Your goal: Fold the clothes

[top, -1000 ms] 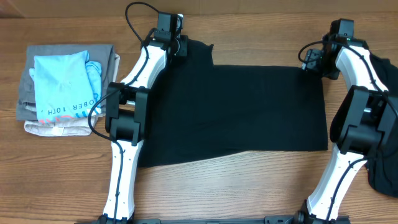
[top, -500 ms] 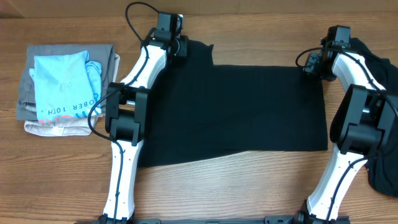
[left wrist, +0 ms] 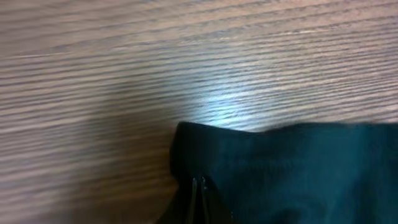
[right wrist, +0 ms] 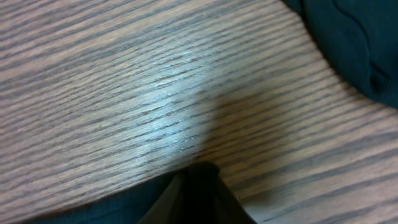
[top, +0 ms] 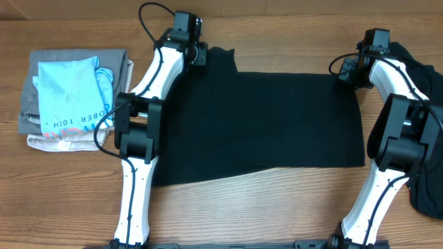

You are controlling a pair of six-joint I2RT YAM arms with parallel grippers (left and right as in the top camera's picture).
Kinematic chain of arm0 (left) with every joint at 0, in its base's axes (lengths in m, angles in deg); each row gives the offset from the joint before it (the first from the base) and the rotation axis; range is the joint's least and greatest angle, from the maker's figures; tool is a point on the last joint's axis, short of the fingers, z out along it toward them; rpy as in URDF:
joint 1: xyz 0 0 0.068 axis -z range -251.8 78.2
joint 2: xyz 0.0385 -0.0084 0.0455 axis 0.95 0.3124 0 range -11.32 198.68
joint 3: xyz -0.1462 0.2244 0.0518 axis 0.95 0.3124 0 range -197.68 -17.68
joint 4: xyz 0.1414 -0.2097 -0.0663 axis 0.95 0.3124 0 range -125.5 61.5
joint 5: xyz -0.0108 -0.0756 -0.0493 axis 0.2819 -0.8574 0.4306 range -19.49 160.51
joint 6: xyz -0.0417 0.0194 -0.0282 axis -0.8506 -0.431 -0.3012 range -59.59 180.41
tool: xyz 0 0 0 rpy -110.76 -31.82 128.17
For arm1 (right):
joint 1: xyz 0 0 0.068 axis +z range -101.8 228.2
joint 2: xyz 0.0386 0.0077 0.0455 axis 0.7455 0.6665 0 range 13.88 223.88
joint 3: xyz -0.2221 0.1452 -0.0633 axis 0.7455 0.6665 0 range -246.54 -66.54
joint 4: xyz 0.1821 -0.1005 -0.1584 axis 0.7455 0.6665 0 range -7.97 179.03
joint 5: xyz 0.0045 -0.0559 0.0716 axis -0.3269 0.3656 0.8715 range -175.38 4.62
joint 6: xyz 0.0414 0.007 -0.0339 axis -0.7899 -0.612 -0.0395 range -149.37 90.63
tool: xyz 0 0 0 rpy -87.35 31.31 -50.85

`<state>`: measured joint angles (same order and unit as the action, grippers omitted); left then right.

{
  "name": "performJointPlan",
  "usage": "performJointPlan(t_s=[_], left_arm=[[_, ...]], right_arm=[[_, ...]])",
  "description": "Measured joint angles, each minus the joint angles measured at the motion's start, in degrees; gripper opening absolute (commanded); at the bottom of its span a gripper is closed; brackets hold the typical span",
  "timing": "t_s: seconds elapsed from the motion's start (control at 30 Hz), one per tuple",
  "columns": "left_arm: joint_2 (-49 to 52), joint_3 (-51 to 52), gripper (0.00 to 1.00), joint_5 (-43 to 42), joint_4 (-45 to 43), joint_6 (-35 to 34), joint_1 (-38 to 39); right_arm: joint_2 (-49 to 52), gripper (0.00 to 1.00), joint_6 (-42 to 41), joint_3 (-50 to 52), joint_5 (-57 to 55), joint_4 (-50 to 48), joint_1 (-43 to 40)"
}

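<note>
The left hand has slid a touch toward the near side since a second ago, and the right hand [top: 344, 69] has eased inward along the far edge. The shirt [top: 277, 124] lies as before, spread flat and black across the middle of the surface [top: 263, 214], between the two arms.

Left hand [top: 199, 55] sits at the shirt's far left corner, where a sleeve pokes out past the straight top edge. On its wrist camera the fingers [left wrist: 198, 193] are pressed together with only a thin seam between them, pinched on the shirt [left wrist: 298, 168] just behind its folded corner. That corner lies on bare wood.

The right hand is at the far right corner. On the right wrist camera the hand [right wrist: 199, 186] comes to a dark point, fingers together, with the shirt's edge [right wrist: 93, 214] running up into it. The cloth looks nipped, though dark on dark makes the grip hard to read.

A second black garment [top: 426, 187] is heaped at the right edge, partly behind the right arm, and it shows rumpled in the corner of the right wrist view [right wrist: 348, 43].

Far left, well apart from the shirt, a folded stack [top: 28, 111] carries a blue top [top: 69, 90].
</note>
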<state>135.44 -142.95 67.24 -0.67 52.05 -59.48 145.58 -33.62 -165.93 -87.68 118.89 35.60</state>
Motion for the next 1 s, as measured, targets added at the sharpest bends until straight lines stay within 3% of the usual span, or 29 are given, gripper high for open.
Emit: performJointPlan(t_s=[0.47,0.7,1.0], left_arm=[[-13.6,0.0,0.04,2.5,14.4,0.0,-3.3],[-21.8,-0.1,0.04,2.6,29.3,-0.8,-3.3],[-22.0,0.1,0.04,5.6,43.6,-6.9,-3.3]], right_arm=[[-0.4,0.04,0.0,-1.2,3.8,6.0,0.0],[-5.2,0.04,0.0,-1.2,7.4,11.5,0.0],[-10.3,0.04,2.7,-2.0,11.8,19.0,0.0]])
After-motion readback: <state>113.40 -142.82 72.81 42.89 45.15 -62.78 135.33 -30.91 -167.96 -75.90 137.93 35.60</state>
